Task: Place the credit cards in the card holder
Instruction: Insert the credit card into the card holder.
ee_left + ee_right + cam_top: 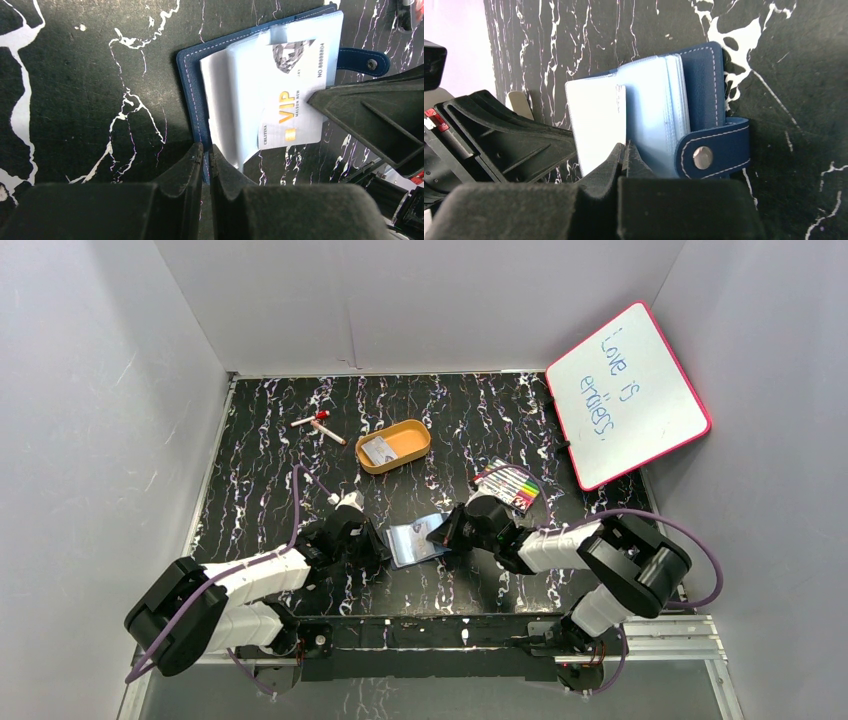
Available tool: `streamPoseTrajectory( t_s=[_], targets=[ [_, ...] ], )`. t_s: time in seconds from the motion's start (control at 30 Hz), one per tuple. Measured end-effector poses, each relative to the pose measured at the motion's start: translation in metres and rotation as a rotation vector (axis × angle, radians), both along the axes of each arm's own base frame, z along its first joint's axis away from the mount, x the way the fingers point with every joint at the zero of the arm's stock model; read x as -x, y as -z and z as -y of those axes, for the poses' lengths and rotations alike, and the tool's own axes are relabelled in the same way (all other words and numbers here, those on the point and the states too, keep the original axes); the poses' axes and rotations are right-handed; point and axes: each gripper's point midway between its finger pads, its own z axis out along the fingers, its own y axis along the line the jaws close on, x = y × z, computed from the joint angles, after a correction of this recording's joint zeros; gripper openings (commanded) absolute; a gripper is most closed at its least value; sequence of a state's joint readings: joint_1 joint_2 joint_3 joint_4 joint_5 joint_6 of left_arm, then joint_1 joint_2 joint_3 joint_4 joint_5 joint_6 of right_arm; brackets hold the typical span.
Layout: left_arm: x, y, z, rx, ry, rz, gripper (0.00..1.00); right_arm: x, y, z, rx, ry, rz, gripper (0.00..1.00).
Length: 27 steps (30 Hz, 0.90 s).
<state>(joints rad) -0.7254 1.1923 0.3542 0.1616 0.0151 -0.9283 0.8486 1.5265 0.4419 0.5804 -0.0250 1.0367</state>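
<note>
Left hand [206,150] pinches card holder [187,90] cover edge; right hand [625,148] clenched on credit card [295,100], partly in slot.

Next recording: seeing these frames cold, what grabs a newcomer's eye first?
The open navy card holder at the near middle of the table, with the left gripper and right gripper meeting on it and a pale credit card marked VIP in gold partly in a slot. Then the pink-rimmed whiteboard with handwriting, leaning at the far right, and the orange oval tray behind the holder with another card inside.
</note>
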Motion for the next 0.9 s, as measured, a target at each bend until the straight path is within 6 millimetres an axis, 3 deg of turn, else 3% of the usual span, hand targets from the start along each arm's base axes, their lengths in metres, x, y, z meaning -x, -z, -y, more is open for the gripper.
streamPoseTrajectory(
  t_s=[0.3, 0.9],
  targets=[
    [0.0009, 0.0032, -0.0027, -0.014, -0.007, -0.009, 0.02, -0.0069, -0.0036, 0.0079, 0.045, 0.018, 0.063, 0.0],
    [-0.0005, 0.0033, -0.0009, -0.009, -0.006, -0.009, 0.0, -0.0058, 0.0009, 0.0032, 0.031, -0.01, 0.08, 0.0]
  ],
)
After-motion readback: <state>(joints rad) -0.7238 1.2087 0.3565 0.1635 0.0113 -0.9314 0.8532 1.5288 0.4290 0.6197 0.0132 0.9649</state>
